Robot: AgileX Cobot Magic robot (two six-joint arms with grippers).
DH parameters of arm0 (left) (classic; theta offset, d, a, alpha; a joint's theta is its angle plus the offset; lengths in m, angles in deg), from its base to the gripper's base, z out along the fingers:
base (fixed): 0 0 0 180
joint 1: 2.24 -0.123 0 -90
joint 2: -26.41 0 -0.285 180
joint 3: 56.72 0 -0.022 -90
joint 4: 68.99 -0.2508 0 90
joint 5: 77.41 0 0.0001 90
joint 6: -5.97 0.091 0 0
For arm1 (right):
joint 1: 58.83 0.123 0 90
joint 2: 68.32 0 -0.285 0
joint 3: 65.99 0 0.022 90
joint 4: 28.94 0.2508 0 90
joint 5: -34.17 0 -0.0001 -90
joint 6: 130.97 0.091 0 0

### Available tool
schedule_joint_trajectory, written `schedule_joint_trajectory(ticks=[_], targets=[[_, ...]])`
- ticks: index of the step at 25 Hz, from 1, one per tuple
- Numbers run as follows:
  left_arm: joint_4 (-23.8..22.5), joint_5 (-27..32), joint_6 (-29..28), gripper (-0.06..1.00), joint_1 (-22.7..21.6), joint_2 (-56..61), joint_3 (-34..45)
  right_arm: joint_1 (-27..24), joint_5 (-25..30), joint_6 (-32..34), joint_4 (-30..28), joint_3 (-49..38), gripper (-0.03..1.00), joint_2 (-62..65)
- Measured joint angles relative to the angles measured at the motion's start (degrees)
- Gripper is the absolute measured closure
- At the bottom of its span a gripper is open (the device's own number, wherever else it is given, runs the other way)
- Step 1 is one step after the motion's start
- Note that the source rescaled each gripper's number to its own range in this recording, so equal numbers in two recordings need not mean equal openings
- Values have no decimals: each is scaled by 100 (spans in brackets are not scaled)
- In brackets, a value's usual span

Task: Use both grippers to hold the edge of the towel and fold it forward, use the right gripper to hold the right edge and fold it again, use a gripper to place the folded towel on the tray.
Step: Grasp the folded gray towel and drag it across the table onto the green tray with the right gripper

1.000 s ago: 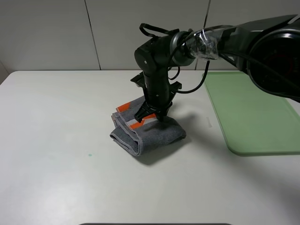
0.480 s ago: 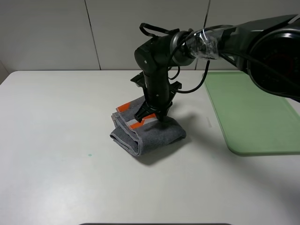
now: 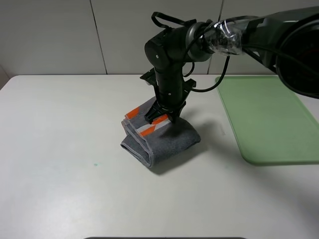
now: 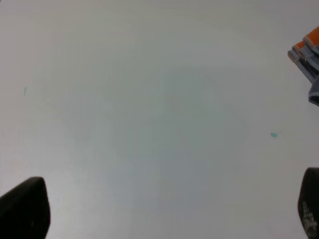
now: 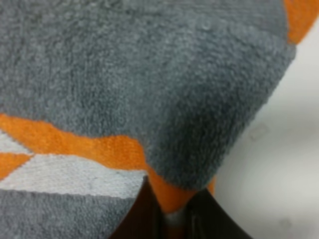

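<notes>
The folded grey towel with orange and white stripes lies in the middle of the table. My right gripper points down and is shut on the towel's upper layers near its far edge. In the right wrist view the towel fills the picture, pinched between the right gripper's dark fingertips. The green tray lies to the right, apart from the towel. My left gripper is open over bare table, outside the exterior high view. A corner of the towel shows at the edge of the left wrist view.
The white table extends left and in front of the towel. A small green speck marks it at the left, and it also shows in the left wrist view. A pale wall stands behind.
My right gripper has moved slightly up and to the right with the towel's top in it. The towel has shifted a little with it.
</notes>
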State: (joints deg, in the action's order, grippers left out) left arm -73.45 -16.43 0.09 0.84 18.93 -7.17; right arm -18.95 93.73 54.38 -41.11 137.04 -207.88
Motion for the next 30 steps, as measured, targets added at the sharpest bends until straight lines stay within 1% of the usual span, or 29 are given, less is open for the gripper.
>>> schedule_joint_trajectory(ticks=[4,11,20,25,30], targets=[[0,0,0,-6,0,0,0,0,62,0,-78,0,89,174],[0,0,0,-6,0,0,0,0,239,0,-418,0,89,273],[-6,0,0,-6,0,0,0,-21,288,0,-806,0,89,280],[-6,0,0,-6,0,0,0,-251,288,-12,-845,0,89,280],[-6,0,0,-6,0,0,0,-653,302,-21,-852,0,89,280]])
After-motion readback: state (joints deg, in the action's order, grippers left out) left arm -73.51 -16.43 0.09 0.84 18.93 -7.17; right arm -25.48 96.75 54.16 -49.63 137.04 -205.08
